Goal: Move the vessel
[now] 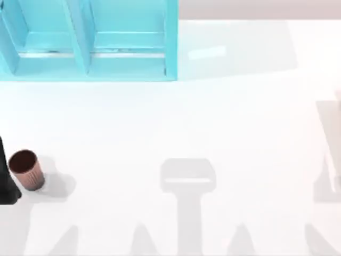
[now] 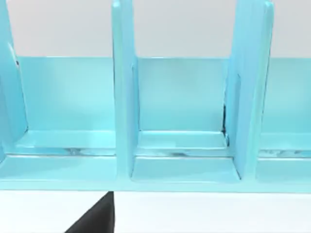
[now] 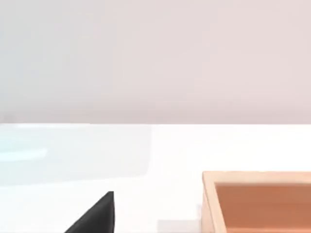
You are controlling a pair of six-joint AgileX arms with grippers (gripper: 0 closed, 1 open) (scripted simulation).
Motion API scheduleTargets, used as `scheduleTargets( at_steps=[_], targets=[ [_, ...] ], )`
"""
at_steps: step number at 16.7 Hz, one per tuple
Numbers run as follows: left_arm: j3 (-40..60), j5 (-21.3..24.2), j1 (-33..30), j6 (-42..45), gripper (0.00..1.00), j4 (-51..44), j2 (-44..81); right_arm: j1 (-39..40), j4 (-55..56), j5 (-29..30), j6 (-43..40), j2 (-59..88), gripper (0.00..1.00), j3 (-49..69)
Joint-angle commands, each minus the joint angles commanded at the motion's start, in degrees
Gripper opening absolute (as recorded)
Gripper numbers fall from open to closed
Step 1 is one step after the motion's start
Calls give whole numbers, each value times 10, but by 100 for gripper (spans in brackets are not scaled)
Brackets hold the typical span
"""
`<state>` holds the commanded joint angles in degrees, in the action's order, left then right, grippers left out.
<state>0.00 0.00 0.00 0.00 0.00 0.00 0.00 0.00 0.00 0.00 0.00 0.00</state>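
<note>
The vessel (image 1: pixel 26 169), a small copper-brown ribbed cup with a dark round mouth, stands on the white table near its left edge, leaning slightly in the top view. A dark part of my left arm (image 1: pixel 6 178) rises at the picture's left border, right beside the cup; whether it touches the cup cannot be told. In the left wrist view a black piece of my left gripper (image 2: pixel 95 217) points toward the shelf. A black piece of my right gripper (image 3: pixel 95 216) hangs over bare table in the right wrist view.
A turquoise shelf unit (image 1: pixel 88 40) with upright dividers stands at the back left, and its compartments (image 2: pixel 182 121) face my left wrist camera. An orange-brown open box (image 3: pixel 257 204) sits near my right gripper. Grey shadows lie across the table's front and right side.
</note>
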Motion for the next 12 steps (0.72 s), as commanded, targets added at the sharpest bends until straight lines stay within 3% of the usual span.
scheduleTargets(
  at_steps=[6, 12],
  targets=[
    [59, 0, -8, -6, 100, -58, 61, 0, 0, 0, 0, 0, 100, 0],
    [288, -1, -34, -31, 100, -266, 331, 0, 0, 0, 0, 0, 100, 0]
  ],
)
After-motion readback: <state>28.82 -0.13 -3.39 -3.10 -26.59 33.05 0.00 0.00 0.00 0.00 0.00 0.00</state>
